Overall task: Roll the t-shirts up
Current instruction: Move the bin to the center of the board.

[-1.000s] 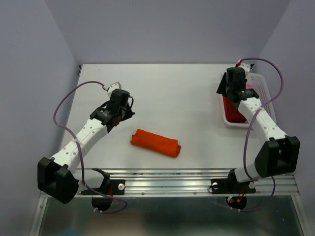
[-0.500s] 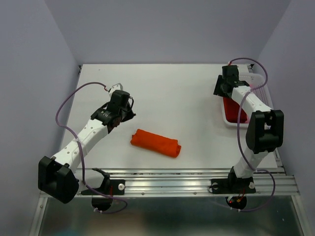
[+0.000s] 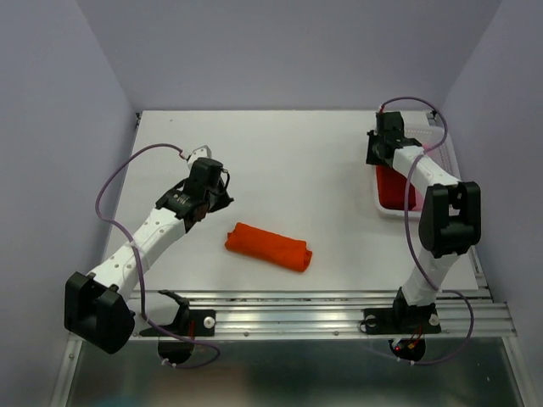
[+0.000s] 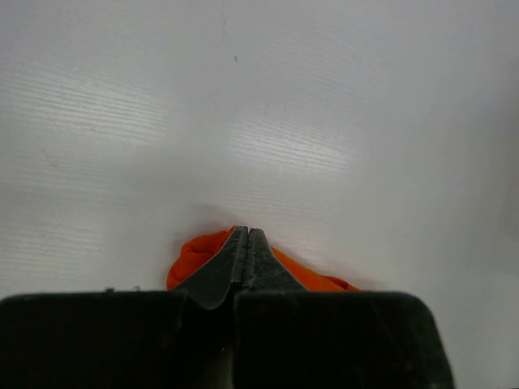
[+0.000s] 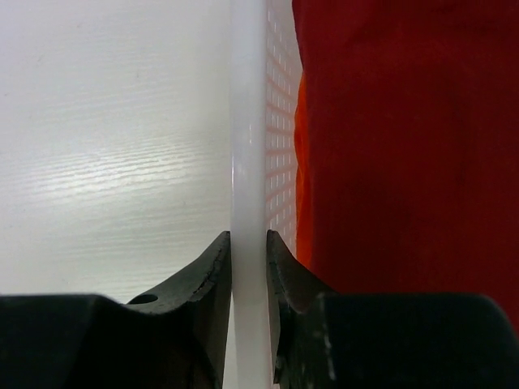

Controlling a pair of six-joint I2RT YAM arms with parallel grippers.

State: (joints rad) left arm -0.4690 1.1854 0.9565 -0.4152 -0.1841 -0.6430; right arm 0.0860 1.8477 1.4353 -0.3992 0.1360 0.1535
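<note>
The bright orange t-shirt [image 3: 268,246] lies rolled up near the table's front middle. My left gripper [image 3: 222,197] hovers to its upper left, shut and empty. In the left wrist view the closed fingertips [image 4: 246,231] stand over the roll's end [image 4: 190,255]. A dark red t-shirt [image 3: 392,186] lies in the white lattice basket [image 3: 382,208] at the right. My right gripper [image 3: 379,157] is shut on the basket's left rim [image 5: 247,121], one finger on each side. The red cloth [image 5: 405,146] fills part of the basket, with a strip of orange [image 5: 301,162] beside it. A pink cloth shows to the right of the red one.
The basket stands near the table's right edge. The left arm stretches diagonally across the left half of the table. A metal rail runs along the near edge in front of the orange roll.
My right gripper has moved left and back, holding the basket's rim, and the basket has slid left with it. The right arm has folded up. The left arm and the orange roll have barely moved.
</note>
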